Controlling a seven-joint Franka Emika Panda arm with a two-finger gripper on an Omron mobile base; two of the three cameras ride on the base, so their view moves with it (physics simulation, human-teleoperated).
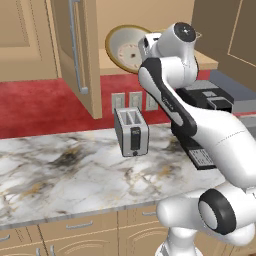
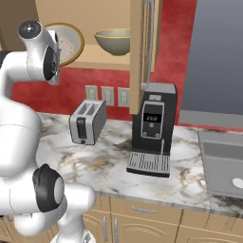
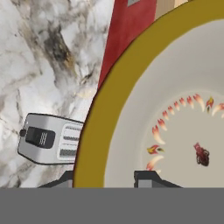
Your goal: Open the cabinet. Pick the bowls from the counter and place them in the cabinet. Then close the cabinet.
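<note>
The cabinet [image 1: 35,40] stands open, its left door [image 1: 82,55] swung out with a long silver handle; the right door [image 2: 136,57] shows edge-on. My gripper [image 3: 107,180] is open at the rim of the shallow tan-rimmed bowl [image 3: 175,113], cream inside with small red marks. This bowl [image 1: 125,49] [image 2: 70,42] is tipped on edge at the left of the cabinet shelf [image 2: 97,62], its inside facing outward. The deeper olive-yellow bowl [image 2: 114,42] sits upright on that shelf to the right. Below lies the marble counter [image 1: 60,170] [image 2: 104,163].
A silver toaster [image 1: 131,131] [image 2: 88,121] [image 3: 50,139] stands at the counter's back, under the shelf. A black coffee machine [image 2: 153,128] stands to its right, below the right door. A sink [image 2: 223,161] lies farther right. Drawers [image 1: 80,227] run under the counter.
</note>
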